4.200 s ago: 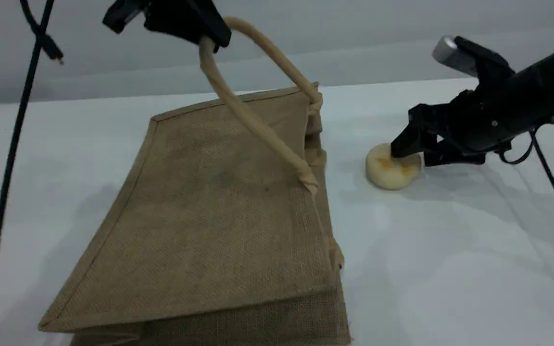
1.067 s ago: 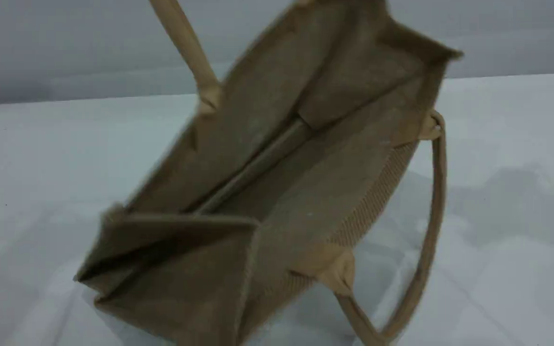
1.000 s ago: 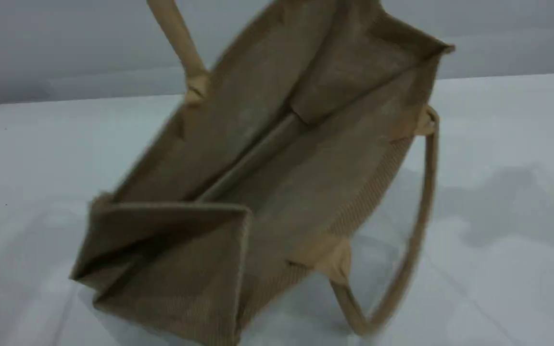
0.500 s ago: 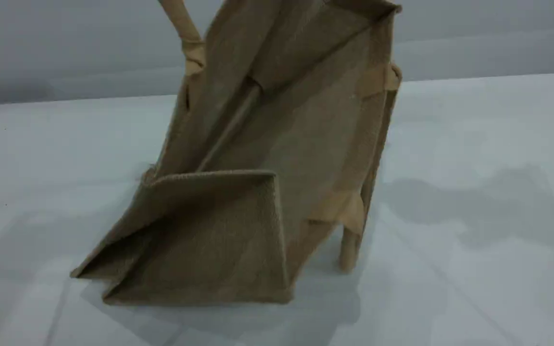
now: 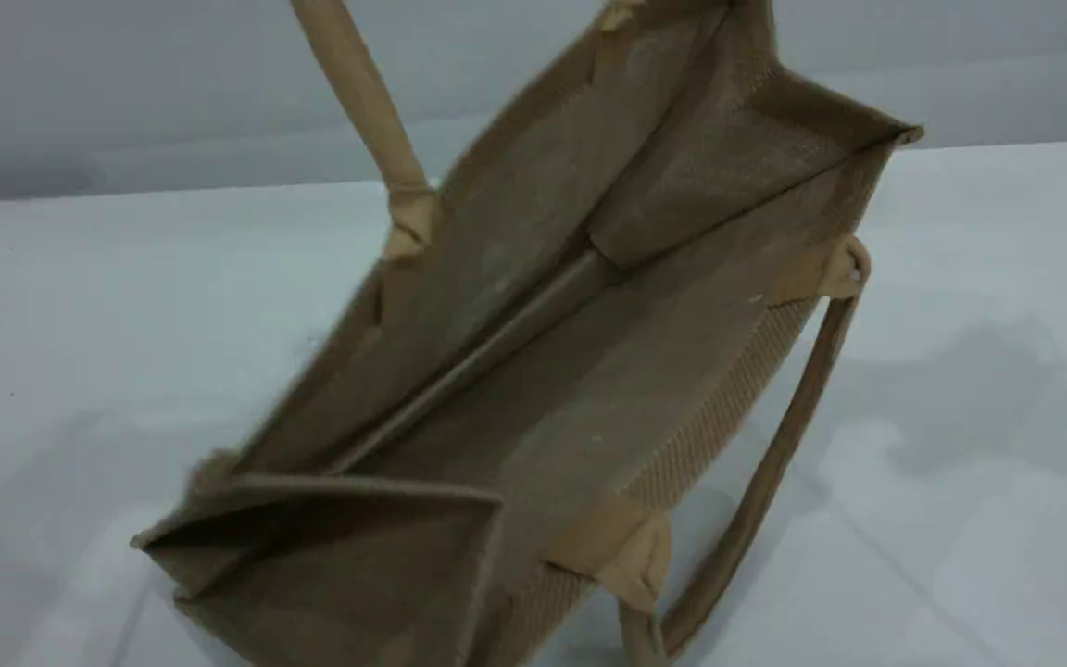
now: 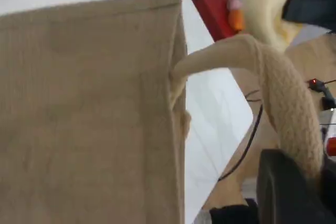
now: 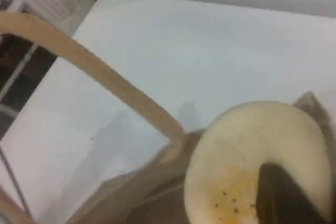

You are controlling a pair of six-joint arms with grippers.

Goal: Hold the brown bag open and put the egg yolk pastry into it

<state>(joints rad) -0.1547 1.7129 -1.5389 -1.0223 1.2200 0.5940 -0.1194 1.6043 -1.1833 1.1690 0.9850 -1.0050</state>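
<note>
Nearest the scene camera, the brown bag (image 5: 589, 408) is swinging back out of the steeper, narrower pose it had half a second ago. Its mouth is now gaping toward the camera, the near end panel is sitting lower in the frame, and the free handle (image 5: 774, 463) is dangling off the right rim in a loose loop over the table (image 5: 978, 519). The inside is showing bare down to the fold along its floor, so nothing is lying in it yet. Further back, the other handle (image 5: 362, 102) is running taut up out of the top of the frame. In the left wrist view the left gripper (image 6: 307, 177) is pinching that rope, pressed tight onto it and hauling that side of the bag upward. A few seconds ago the bag was lying flat and the egg yolk pastry (image 7: 247, 161) was sitting on the table. Now the pastry is riding in the air, clamped in the right gripper (image 7: 286, 198), with the bag's rim and a handle passing just below it. Holding the bag open is, by my reading, done. What is remaining is lowering the pastry over the mouth as the sway is dying down, then letting it go.
</note>
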